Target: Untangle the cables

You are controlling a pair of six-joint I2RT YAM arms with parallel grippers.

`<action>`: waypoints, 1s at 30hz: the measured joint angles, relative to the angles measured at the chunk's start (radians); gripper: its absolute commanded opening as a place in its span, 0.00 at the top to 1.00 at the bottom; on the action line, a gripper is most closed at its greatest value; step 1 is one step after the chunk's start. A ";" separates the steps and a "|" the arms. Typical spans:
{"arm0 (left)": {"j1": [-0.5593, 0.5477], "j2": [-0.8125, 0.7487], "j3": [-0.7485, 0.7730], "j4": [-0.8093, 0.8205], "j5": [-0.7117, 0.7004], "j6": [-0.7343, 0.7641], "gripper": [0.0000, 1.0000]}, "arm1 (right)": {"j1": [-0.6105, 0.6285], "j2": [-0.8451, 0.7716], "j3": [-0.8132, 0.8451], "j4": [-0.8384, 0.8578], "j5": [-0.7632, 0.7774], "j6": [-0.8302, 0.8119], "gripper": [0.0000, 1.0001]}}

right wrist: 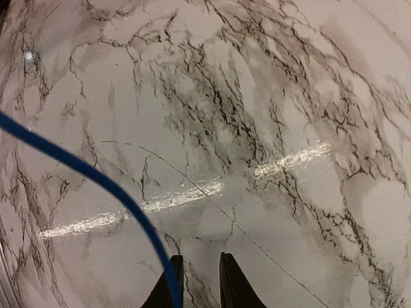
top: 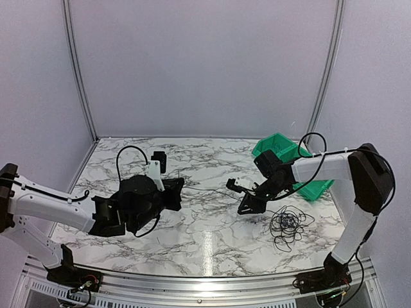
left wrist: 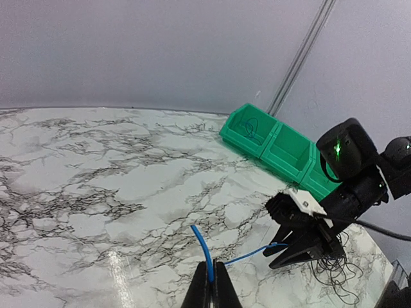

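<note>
a marble-patterned tabletop (top: 205, 247) with grey veins fills the floor of a pale-walled booth, and both arms reach toward its middle. the left fingers (left wrist: 200, 292) are pressed together on the blue cable (left wrist: 204, 247). a short free end curves up and away from the tips. the rest of the cable runs low over the tabletop to the right fingers (left wrist: 292, 251). in the right wrist view the right fingers stand slightly apart with bare marble showing in the gap. the blue cable sweeps in from the upper left and ends against the inner edge of the finger on the left of that view. whether it rests on that finger or only passes in front of it cannot be told. the black cables (top: 286, 223) lie in a loose looped tangle on the tabletop just beside and behind the right fingers, toward the right arm's base. a green bin (top: 277, 144) with several compartments sits at the far right edge, behind the right arm. a thin bluish loop lies in its far compartment.
</note>
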 measured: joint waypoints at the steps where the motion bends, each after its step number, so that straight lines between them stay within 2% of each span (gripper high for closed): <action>1: 0.000 -0.024 -0.014 -0.002 -0.014 0.005 1.00 | 0.000 0.018 -0.001 0.001 0.007 -0.004 0.87; 10: 0.000 -0.336 -0.048 -0.145 -0.196 0.140 1.00 | 0.000 0.071 -0.002 0.005 0.077 -0.015 0.98; 15: 0.000 -0.520 -0.010 -0.260 -0.322 0.262 1.00 | 0.000 0.086 -0.001 0.018 0.112 -0.014 0.97; 23: 0.000 -0.666 0.157 -0.423 -0.476 0.448 1.00 | -0.003 0.101 0.017 0.031 0.137 -0.010 0.97; 30: 0.000 -0.719 0.303 -0.435 -0.582 0.706 1.00 | -0.025 0.105 0.023 0.039 0.154 0.006 0.97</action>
